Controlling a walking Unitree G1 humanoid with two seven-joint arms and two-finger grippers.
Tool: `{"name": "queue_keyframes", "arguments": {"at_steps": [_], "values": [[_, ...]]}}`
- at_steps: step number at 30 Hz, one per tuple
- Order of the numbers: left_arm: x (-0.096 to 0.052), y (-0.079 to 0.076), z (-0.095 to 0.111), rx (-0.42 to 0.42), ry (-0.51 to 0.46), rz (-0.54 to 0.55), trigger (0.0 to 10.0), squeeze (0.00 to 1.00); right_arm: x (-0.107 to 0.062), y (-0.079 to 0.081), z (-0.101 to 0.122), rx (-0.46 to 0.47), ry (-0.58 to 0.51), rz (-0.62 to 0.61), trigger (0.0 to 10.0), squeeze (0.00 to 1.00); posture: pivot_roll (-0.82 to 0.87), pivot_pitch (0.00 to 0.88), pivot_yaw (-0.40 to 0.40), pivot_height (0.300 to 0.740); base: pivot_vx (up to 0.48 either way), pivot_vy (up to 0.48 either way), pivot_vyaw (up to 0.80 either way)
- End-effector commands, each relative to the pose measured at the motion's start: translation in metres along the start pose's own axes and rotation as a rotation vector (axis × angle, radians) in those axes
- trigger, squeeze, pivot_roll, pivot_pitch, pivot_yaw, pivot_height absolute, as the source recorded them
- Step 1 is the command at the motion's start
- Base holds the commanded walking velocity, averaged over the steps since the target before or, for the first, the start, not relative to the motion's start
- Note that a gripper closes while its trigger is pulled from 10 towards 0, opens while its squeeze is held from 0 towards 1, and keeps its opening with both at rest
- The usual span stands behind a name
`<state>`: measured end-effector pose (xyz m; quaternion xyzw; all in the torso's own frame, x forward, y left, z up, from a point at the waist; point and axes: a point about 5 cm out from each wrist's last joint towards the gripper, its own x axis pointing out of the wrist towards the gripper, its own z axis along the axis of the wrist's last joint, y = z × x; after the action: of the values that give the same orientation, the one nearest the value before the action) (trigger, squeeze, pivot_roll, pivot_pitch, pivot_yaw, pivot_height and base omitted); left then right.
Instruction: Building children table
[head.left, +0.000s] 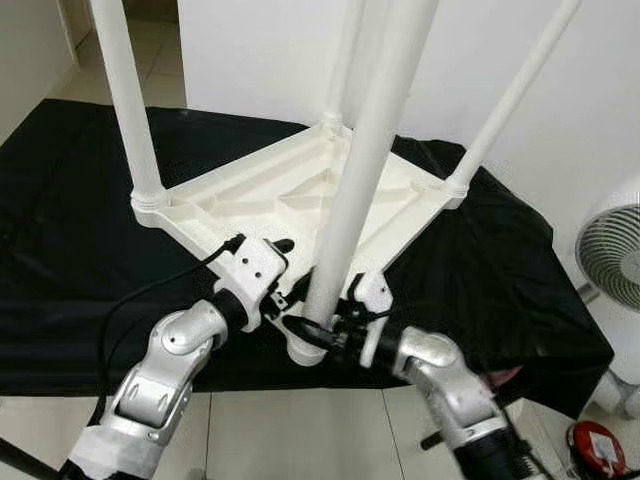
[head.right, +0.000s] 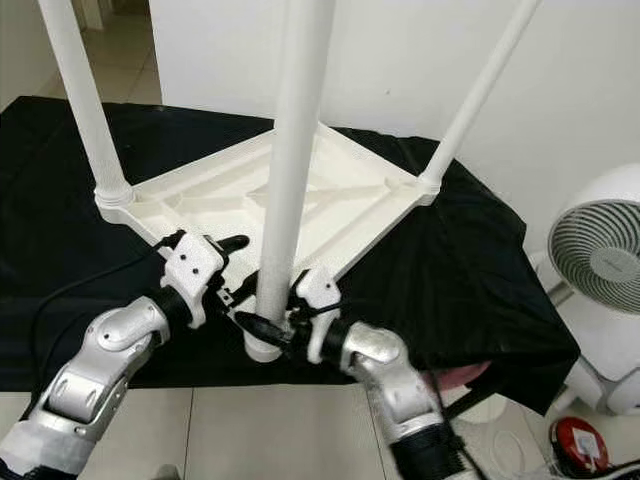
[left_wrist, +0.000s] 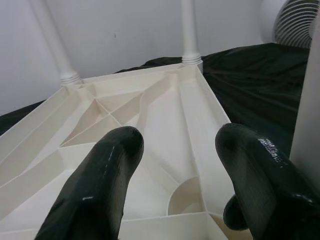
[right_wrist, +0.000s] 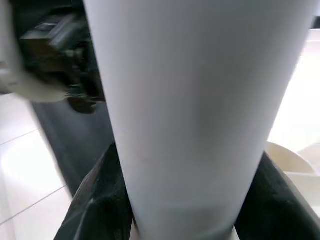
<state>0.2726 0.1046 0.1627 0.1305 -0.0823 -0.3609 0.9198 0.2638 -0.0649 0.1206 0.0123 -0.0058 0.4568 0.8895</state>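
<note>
A white plastic children's table (head.left: 262, 187) lies upside down on a black cloth (head.left: 70, 220). Three white legs stand in its far and side corners. A fourth leg (head.left: 362, 170) stands upright in the socket at the near corner. My right gripper (head.left: 318, 333) is shut around this leg just above the socket; in the right wrist view the leg (right_wrist: 195, 100) sits between the two black fingers (right_wrist: 95, 200). My left gripper (head.left: 287, 270) is open just left of that corner, over the table's ribbed underside (left_wrist: 165, 110), holding nothing.
The cloth-covered surface ends at a front edge beneath my arms, with pale tiled floor (head.left: 260, 430) below. A white fan (head.left: 612, 255) stands at the right, and a red object (head.left: 597, 447) lies on the floor near it. A white wall (head.left: 250, 50) rises behind the table.
</note>
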Motion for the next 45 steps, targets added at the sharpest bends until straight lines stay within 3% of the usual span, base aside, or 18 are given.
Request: {"name": "queue_keyframes", "arguments": {"at_steps": [1, 6, 7, 8, 14, 15, 16, 17, 19, 20, 26, 27, 35, 41, 45], "values": [[0.003, -0.005, 0.002, -0.002, -0.014, -0.025, 10.0, 0.00, -0.015, -0.031, -0.002, -0.022, 0.046, -0.259, 0.0, 0.00, 0.04, 0.000, -0.141, 0.740, 0.000, 0.000, 0.00], [0.006, -0.009, 0.002, -0.012, -0.021, -0.037, 10.0, 0.00, -0.016, -0.045, -0.007, 0.038, 0.068, -0.556, 0.0, 0.00, 0.03, 0.000, -0.136, 0.740, 0.000, 0.000, 0.00], [0.006, -0.009, 0.002, -0.012, -0.021, -0.037, 10.0, 0.00, -0.016, -0.045, -0.007, 0.038, 0.068, -0.556, 0.0, 0.00, 0.03, 0.000, -0.136, 0.740, 0.000, 0.000, 0.00], [0.007, -0.009, 0.003, -0.012, -0.023, -0.040, 10.0, 0.00, -0.017, -0.049, -0.007, 0.035, 0.077, -0.651, 0.0, 0.00, 0.03, 0.000, -0.137, 0.740, 0.000, 0.000, 0.00], [0.008, -0.008, 0.004, -0.014, -0.026, -0.039, 10.0, 0.00, -0.014, -0.046, -0.007, 0.038, 0.081, -0.740, 0.0, 0.00, 0.03, 0.000, -0.132, 0.740, 0.000, 0.000, 0.00], [0.008, -0.008, 0.004, -0.015, -0.027, -0.039, 10.0, 0.00, -0.012, -0.043, -0.007, 0.057, 0.079, -0.710, 2.9, 0.00, 0.03, 0.000, -0.132, 0.740, 0.000, 0.000, 0.00], [0.008, -0.008, 0.004, -0.016, -0.028, -0.040, 10.0, 0.00, -0.010, -0.041, -0.007, 0.071, 0.077, -0.690, 2.9, 0.00, 0.03, 0.000, -0.132, 0.740, 0.000, 0.000, 0.00], [0.008, -0.008, 0.004, -0.018, -0.028, -0.041, 10.0, 0.00, -0.008, -0.038, -0.006, 0.076, 0.063, -0.657, 10.0, 0.00, 0.03, 0.000, -0.131, 0.740, 0.000, 0.000, 0.00], [0.008, -0.008, 0.004, -0.019, -0.028, -0.042, 10.0, 0.00, -0.006, -0.036, -0.003, 0.074, 0.048, -0.633, 10.0, 0.00, 0.03, 0.000, -0.131, 0.740, 0.000, 0.000, 0.00], [0.007, -0.009, 0.005, -0.020, -0.032, -0.047, 10.0, 0.00, -0.006, -0.035, 0.003, 0.084, -0.006, -0.614, 10.0, 1.00, 0.03, 0.000, -0.128, 0.740, 0.000, 0.000, 0.00], [0.006, -0.009, 0.005, -0.034, -0.028, -0.059, 10.0, 0.00, -0.016, -0.040, 0.034, 0.024, -0.222, -0.629, 10.0, 1.00, 0.03, 0.000, -0.122, 0.740, 0.000, 0.000, 0.00], [0.006, -0.008, 0.005, -0.029, -0.029, -0.059, 10.0, 0.00, -0.020, -0.041, 0.036, -0.001, -0.241, -0.630, 10.0, 0.00, 0.02, 0.000, -0.119, 0.740, 0.000, 0.000, 0.00], [0.004, -0.007, 0.003, -0.030, -0.017, -0.064, 10.0, 0.00, -0.036, -0.042, 0.031, -0.058, -0.225, -0.619, 10.0, 0.00, 0.02, 0.000, -0.109, 0.740, 0.000, 0.000, 0.00], [0.001, -0.003, 0.001, -0.011, 0.000, -0.052, 10.0, 0.00, -0.043, -0.030, 0.020, -0.059, -0.187, -0.495, 10.0, 0.00, 0.02, 0.000, -0.097, 0.740, 0.000, 0.000, 0.00], [0.000, 0.004, 0.000, -0.014, 0.004, -0.040, 10.0, 0.00, -0.046, -0.029, 0.019, -0.057, -0.187, -0.484, 10.0, 0.00, 0.02, 0.000, -0.096, 0.740, 0.000, 0.000, 0.00]]}}
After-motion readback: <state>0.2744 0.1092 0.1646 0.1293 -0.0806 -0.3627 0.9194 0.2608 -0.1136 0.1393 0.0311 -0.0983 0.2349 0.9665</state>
